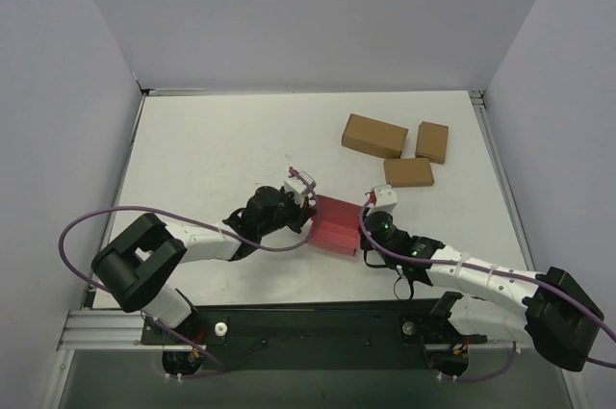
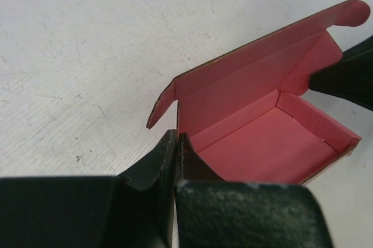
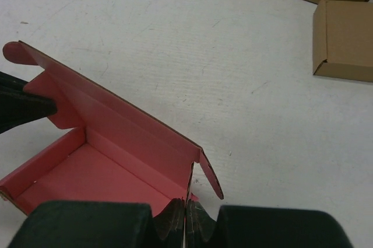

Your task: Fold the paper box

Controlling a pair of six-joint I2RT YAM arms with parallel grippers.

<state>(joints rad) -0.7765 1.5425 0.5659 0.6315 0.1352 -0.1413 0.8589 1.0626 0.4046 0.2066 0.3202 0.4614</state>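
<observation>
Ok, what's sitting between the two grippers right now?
The open pink paper box, seen in the top view: the left gripper pinches one end wall, the right gripper the other.

The left arm point(image 1: 197, 241) and right arm point(image 1: 481, 276) are white with black joints. Each has a purple cable point(image 1: 87, 216) and black fingers point(image 2: 148, 169).
</observation>
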